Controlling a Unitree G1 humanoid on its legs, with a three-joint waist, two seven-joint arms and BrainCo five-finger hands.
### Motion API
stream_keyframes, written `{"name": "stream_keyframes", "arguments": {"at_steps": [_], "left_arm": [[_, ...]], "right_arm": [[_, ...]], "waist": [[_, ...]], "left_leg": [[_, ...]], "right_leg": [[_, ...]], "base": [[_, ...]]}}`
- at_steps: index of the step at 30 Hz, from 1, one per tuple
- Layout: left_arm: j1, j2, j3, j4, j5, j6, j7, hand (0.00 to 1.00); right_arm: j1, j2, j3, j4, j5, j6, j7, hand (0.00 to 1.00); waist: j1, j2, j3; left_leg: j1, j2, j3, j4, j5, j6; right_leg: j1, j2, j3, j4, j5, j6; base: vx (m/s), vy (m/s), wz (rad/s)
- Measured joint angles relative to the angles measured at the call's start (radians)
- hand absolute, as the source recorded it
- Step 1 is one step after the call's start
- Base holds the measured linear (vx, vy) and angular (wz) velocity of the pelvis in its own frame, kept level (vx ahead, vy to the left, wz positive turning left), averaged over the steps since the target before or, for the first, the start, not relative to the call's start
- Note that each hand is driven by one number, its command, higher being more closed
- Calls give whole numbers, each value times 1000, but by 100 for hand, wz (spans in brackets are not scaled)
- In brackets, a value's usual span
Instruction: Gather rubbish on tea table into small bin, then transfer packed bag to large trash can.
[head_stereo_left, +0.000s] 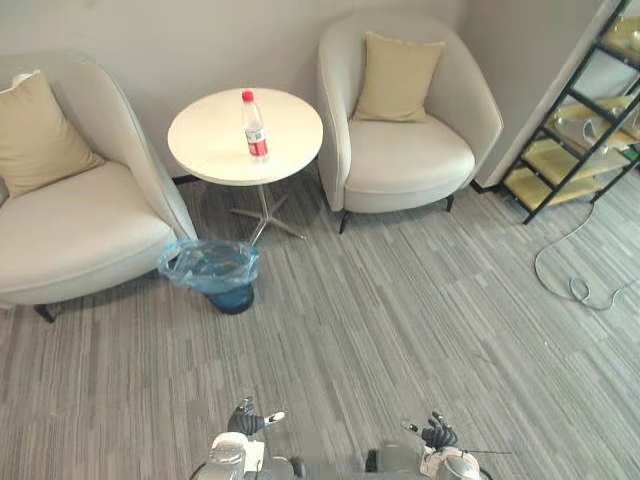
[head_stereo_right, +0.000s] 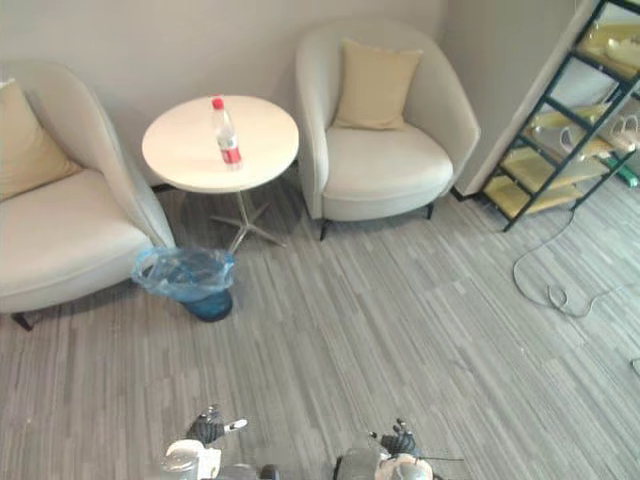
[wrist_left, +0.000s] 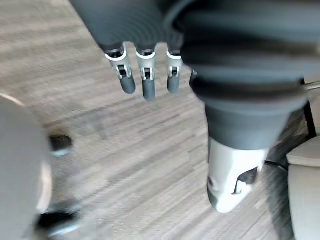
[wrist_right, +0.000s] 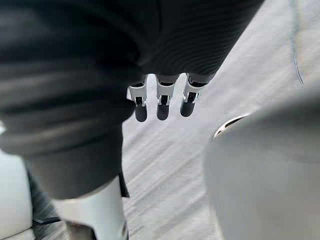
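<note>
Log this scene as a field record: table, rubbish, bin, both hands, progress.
table: tea table, round, white top
rubbish: one bottle, red cap, upright on the table
bin: small bin, blue bag liner, on the floor beside the table's base
left hand: open, empty, over the floor
right hand: open, empty, over the floor
progress: bottle not yet picked up

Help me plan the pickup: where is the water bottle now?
In the left eye view, the water bottle stands upright on the round table between the two armchairs, with the blue-lined bin on the floor before it.
</note>
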Motion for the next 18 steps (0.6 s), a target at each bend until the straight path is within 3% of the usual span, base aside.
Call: {"name": "stream_keyframes", "arguments": {"at_steps": [1, 2, 3, 4, 5, 6, 7, 8, 10, 11, 13, 15, 16, 18], "left_arm": [[0, 0, 0, 0, 0, 0, 0, 0], [1, -4, 0, 7, 0, 0, 1, 0], [7, -3, 10, 10, 1, 0, 1, 0], [7, -9, 20, 20, 1, 0, 3, 0], [2, -35, 40, 21, -1, 3, 13, 0], [0, -56, 50, 9, -3, 2, 20, 0], [0, -69, 59, -4, -8, 1, 23, 0], [0, -89, 79, -21, -19, 1, 22, 0], [11, -96, 86, -58, -29, 1, 22, 0], [20, -94, 83, -78, -38, 0, 24, 0], [24, -97, 68, -102, -39, -2, 27, 0], [23, -98, 53, -114, -46, -9, 27, 0], [20, -98, 50, -112, -56, -13, 28, 0], [10, -97, 41, -99, -62, -16, 28, 0]], "right_arm": [[0, 0, 2, 0, 0, 0, 0, 0], [6, -3, 19, 2, 0, -3, 0, 0], [18, 4, 30, 4, 0, -5, -4, 0], [18, 2, 27, 2, 3, -8, -3, 0], [7, -10, 32, -4, -5, -11, -6, 0], [5, -13, 31, -8, -16, -10, -7, 0], [6, -22, 35, -17, -21, -10, -8, 0], [17, -28, 34, -44, -20, -10, -16, 0], [29, -29, 36, -55, -20, -7, -27, 0], [44, -25, 53, -68, -19, -6, -38, 0], [51, -17, 60, -75, -19, -6, -46, 0], [51, -14, 59, -70, -19, -1, -52, 0], [49, -13, 59, -64, -20, 0, -55, 0], [37, -17, 58, -33, -25, 1, -58, 0]], "waist": [[-1, 0, 0], [-3, -7, -2], [-8, -40, -11], [-11, -36, -11], [-9, 7, -12], [-12, 24, -17], [-12, 42, -11], [-11, 65, 4], [0, 66, 19], [7, 54, 27], [7, 41, 25], [14, 38, 24], [20, 37, 24], [26, 36, 23]], "left_leg": [[1, 0, -1, 0, -1, -2], [18, 1, -14, -4, -13, -21], [49, -19, -55, -2, -43, -69], [62, -15, -66, 0, -59, -79], [68, 23, -79, 16, -66, -80], [32, 38, -92, 111, -71, -87], [-31, 65, -95, 259, -80, -97], [-150, 119, -92, 531, -37, -112], [-234, 200, -57, 765, -21, -121], [-275, 229, -11, 827, -33, -126], [-336, 235, 52, 785, -43, -109], [-385, 215, 124, 620, -50, -93], [-395, 179, 148, 467, -41, -93], [-396, 111, 148, 219, 39, -89]], "right_leg": [[-2, 4, 3, -16, 8, -1], [-6, 28, 60, -180, 133, -6], [-10, 24, 111, -252, 298, -41], [-14, 25, 109, -212, 263, -37], [-17, 43, 76, -164, 244, -51], [4, 45, 51, -171, 192, -56], [31, 53, 32, -180, 172, -67], [92, 80, 10, -204, 143, -83], [176, 106, -13, -225, 110, -111], [249, 110, -18, -249, 81, -124], [313, 108, -28, -306, 73, -112], [367, 103, -33, -371, 75, -98], [390, 94, -32, -403, 76, -89], [437, 81, -25, -442, 70, -66]], "base": [[433, -153, 60], [348, -151, 54], [459, -230, 64], [447, -257, 49], [464, -298, 46], [429, -274, 47], [498, -347, 64], [309, -219, 39], [404, -238, 14], [427, -226, 5], [305, -128, 14], [330, -42, 6], [418, 34, -3], [461, 83, -9]]}}
